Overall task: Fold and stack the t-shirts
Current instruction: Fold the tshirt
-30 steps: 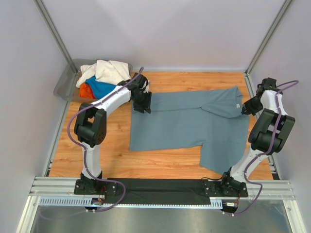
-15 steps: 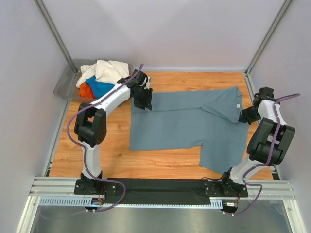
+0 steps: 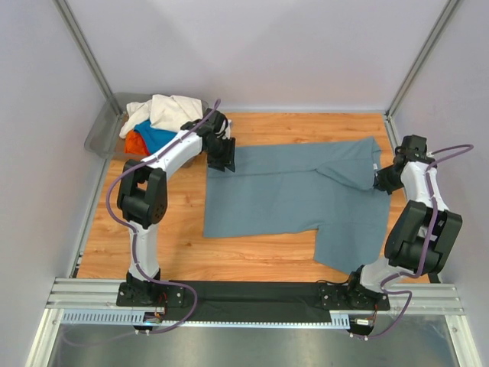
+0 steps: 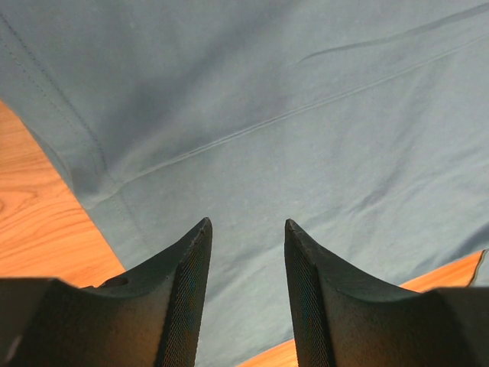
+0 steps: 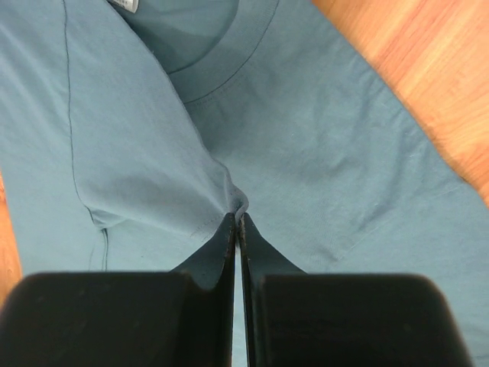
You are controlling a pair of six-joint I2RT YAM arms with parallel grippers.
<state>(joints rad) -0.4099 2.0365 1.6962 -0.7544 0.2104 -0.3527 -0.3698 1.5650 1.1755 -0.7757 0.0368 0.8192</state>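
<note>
"While we start at the near edge, what lies there?"

"One sleeve of the slate grey-blue t-shirt [image 3: 290, 191], flat on the wooden table [image 3: 168, 229], over on the right arm's side. The body lies just beyond it with its long axis crossing the table, hem to the left and collar to the right."

"And the right gripper [image 5: 238, 218]?"

"It sits at the shirt's right edge. The fingers are pressed together on a small pucker of that cloth, just short of the collar band. The white neck label [image 5: 124, 4] peeks in at the top of its wrist view."

"The left gripper [image 4: 246, 223]?"

"Farther back, over the far left corner by the hem. The fingers are spread with nothing between them, and the cloth lies ahead of and below the tips (whether they touch it, I cannot tell). Bare wood shows at the lower left of its view."

"So what does the next move hang on?"

"My guess is that the left one must come down and close on the hem corner right under it. It is the nearer arm to that end, and the right one holds the collar end."

"And farthest back?"

"The grey plastic bin [image 3: 103, 131] in the far left corner, holding a cream-white shirt [image 3: 172, 111], a bright blue shirt [image 3: 162, 138] and a red-orange shirt [image 3: 134, 144], all heaped and none folded."
</note>
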